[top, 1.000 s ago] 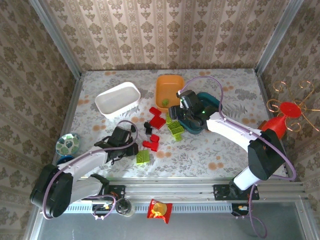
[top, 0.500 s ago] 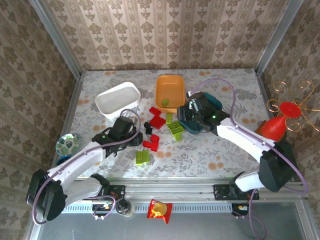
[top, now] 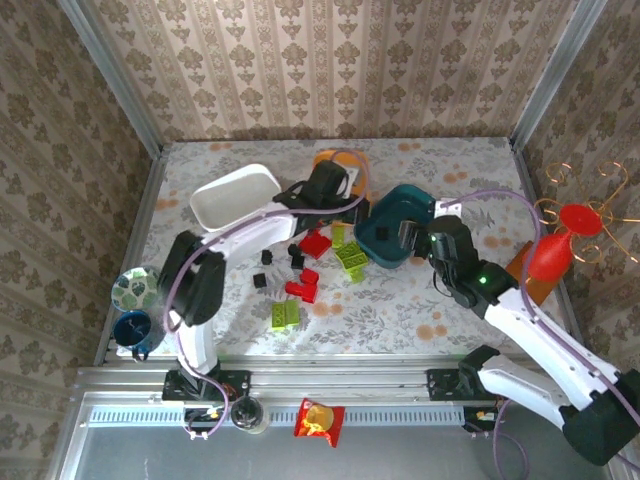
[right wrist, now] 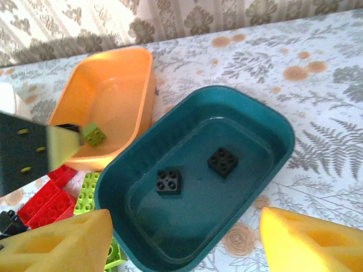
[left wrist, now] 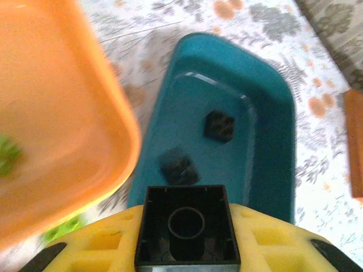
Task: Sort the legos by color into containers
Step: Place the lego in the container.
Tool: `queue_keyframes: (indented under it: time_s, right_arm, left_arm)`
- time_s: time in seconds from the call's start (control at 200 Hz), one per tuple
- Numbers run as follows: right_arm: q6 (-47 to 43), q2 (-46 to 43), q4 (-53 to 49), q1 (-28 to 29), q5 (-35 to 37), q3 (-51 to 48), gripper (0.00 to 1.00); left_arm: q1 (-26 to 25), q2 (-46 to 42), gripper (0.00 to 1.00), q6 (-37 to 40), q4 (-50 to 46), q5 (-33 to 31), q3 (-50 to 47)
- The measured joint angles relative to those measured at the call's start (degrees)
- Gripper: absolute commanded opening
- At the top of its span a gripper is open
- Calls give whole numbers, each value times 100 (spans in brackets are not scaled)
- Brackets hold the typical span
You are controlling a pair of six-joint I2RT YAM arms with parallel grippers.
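The left tool (left wrist: pixel 187 241) is clenched on a black brick (left wrist: pixel 187 218), with its hollow underside facing the wrist camera. It hangs by the teal tub (left wrist: pixel 272 107), where two black bricks (left wrist: pixel 219 125) lie. The brick looks light, rigid and slick, so its flat side walls probably give the surest hold. The right tool (right wrist: pixel 184 238) is spread wide and holds nothing.

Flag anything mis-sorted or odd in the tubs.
Nothing stands out. The teal tub holds two black bricks, and the orange tub holds one green brick. The left gripper holds another black brick.
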Motion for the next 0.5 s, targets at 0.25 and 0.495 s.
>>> queue_keyframes:
  time_s: [0.25, 0.495]
  right_arm:
    - [0, -391, -170, -11, 254, -37, 72]
    - [0, -319, -190, -11, 245, -46, 78]
  left_arm:
    - [-404, 1478, 39, 13, -127, 564, 1401]
    - [-393, 1679, 65, -52, -236, 675, 1338]
